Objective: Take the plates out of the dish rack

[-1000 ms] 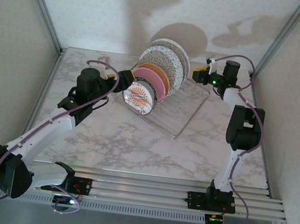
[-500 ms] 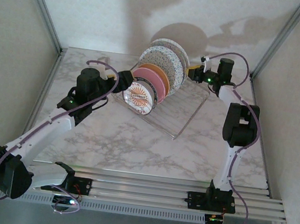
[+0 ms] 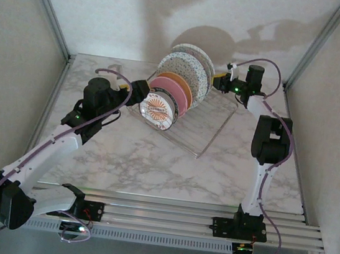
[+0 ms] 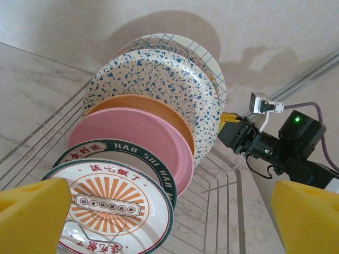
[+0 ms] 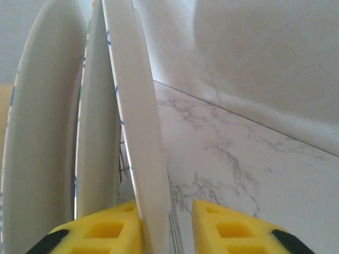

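Observation:
Several plates stand on edge in the silver wire dish rack (image 3: 213, 125). From the front they are a white emblem plate (image 3: 157, 111), a green-rimmed plate, a pink plate (image 3: 174, 97), an orange plate (image 3: 185, 89), a blue-speckled plate (image 3: 183, 68) and a rear patterned plate (image 3: 199, 55). My left gripper (image 3: 139, 90) is open at the rack's left end. Its yellow fingertips (image 4: 30, 218) spread wide with no plate between them. My right gripper (image 3: 223, 84) is open astride the rear plate's rim (image 5: 140, 153). Its left pad (image 5: 100, 233) is against the rim, and a gap shows before the other pad.
A green-rimmed plate (image 4: 151, 159) stands between the emblem and pink plates. The marble table (image 3: 153, 162) has free room in front of the rack. Walls and frame posts close in the back and sides. The right arm (image 4: 280, 148) hangs over the rack's far right corner.
My right gripper has moved left to the rear plate's rim. The left arm has drawn back slightly to the left. The plates have not moved.

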### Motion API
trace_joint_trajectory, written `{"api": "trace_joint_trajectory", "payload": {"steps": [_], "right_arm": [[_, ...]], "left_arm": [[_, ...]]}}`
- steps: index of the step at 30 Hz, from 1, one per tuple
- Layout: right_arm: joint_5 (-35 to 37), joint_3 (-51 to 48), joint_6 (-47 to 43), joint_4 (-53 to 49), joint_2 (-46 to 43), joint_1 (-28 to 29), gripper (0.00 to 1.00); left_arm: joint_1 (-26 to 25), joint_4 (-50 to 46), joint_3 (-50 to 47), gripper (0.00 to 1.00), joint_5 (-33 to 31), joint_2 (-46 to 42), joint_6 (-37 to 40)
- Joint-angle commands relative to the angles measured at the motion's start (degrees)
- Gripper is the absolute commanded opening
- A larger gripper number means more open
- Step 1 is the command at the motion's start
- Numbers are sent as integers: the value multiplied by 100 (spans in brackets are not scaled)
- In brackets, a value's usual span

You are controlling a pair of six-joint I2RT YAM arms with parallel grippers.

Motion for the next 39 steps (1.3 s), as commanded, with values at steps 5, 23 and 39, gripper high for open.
{"api": "trace_joint_trajectory", "payload": {"steps": [5,23,39], "right_arm": [[-172,231,147,170,297,117,26],[-74,202,589,623,388,307,9],[291,33,441,701,-242,474,0]], "left_arm": [[-66,-128,169,96,50,-138,-109],[-86,-231,190,95,38,-201,-73],[-83,-112,68,96,17,-158,-13]]}}
